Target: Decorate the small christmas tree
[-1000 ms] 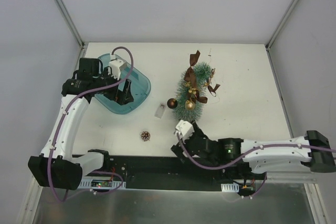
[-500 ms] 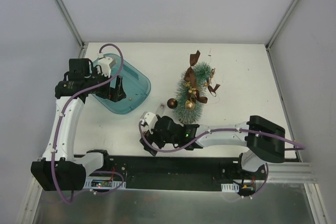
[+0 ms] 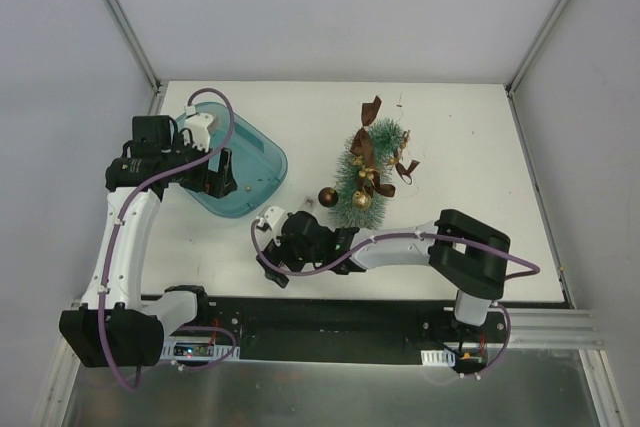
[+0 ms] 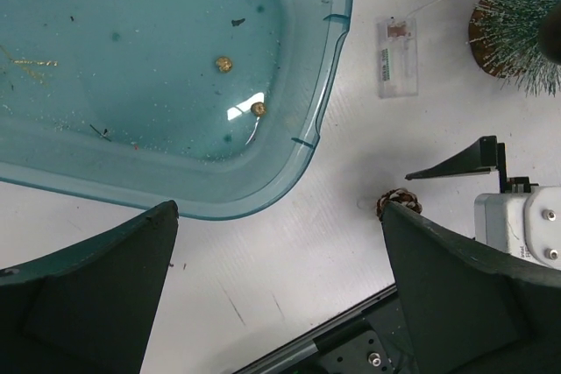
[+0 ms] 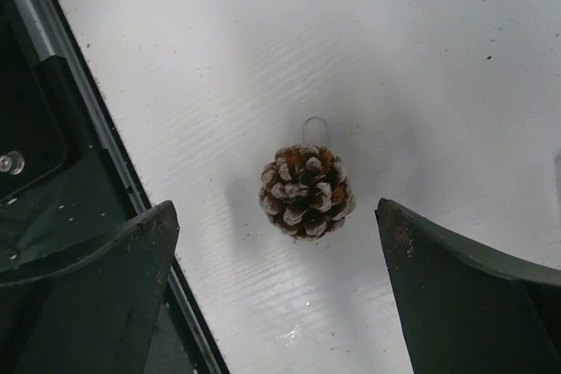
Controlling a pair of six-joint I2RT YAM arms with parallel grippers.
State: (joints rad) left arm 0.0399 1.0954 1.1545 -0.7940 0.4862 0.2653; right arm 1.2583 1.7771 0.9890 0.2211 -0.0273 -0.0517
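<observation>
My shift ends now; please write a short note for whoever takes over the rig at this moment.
Left gripper: jaws open, empty, over the near rim of the teal tray, which holds two small gold balls.
Right gripper: jaws open, empty, over the pine cone near the front edge of the table.
Small christmas tree: mid-table, already carrying brown ribbons and gold baubles; a brown ball lies beside its base.
To do: grasp the pine cone, hang it, then the rest.

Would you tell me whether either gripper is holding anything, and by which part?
Nothing is held. The right gripper is open above the pinecone, not touching it; the left gripper is open over the tray.
</observation>
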